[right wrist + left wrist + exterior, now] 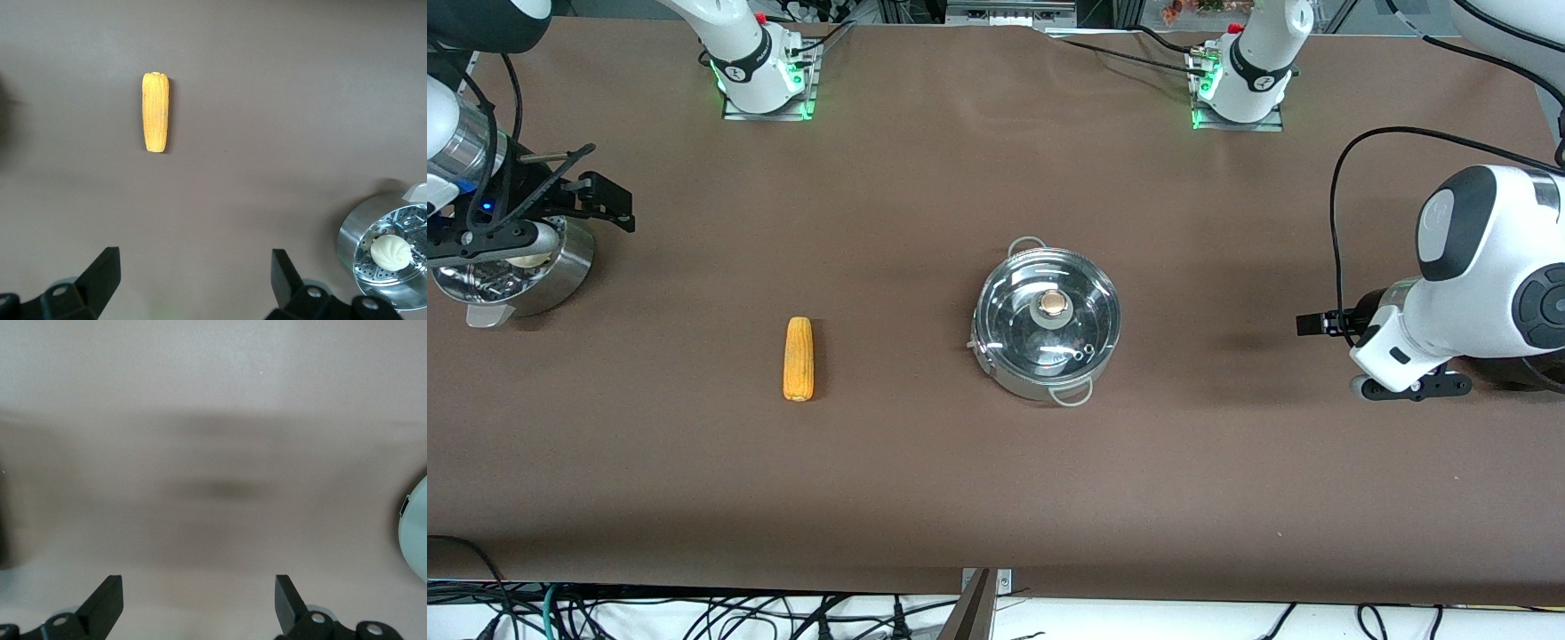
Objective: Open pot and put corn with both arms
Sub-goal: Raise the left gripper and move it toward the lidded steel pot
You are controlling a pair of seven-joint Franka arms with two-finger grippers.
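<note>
We see the pot (pixel 1048 322) sitting near the middle of the brown worktop (pixel 925 480), its glass lid (pixel 1049 311) in place with the brass knob (pixel 1054 303) on top; one loop handle points toward the robots' bases and the other toward the front camera. The corn (pixel 799 358) lies flat on the worktop beside the pot, well apart from it, toward the right arm's end, its length running toward the front camera.

The right claw (pixel 190 273) hangs above a steamer pot (pixel 516 271) at the right arm's end of the worktop; in its wrist view its fingers (pixel 100 270) stand wide apart with nothing between them, and we see a white bun (pixel 391 251) in the steamer's insert.

The left claw (pixel 198 600) hangs over bare worktop at the left arm's end, well apart from the pot; its fingers (pixel 288 597) are also spread wide and hold nothing
</note>
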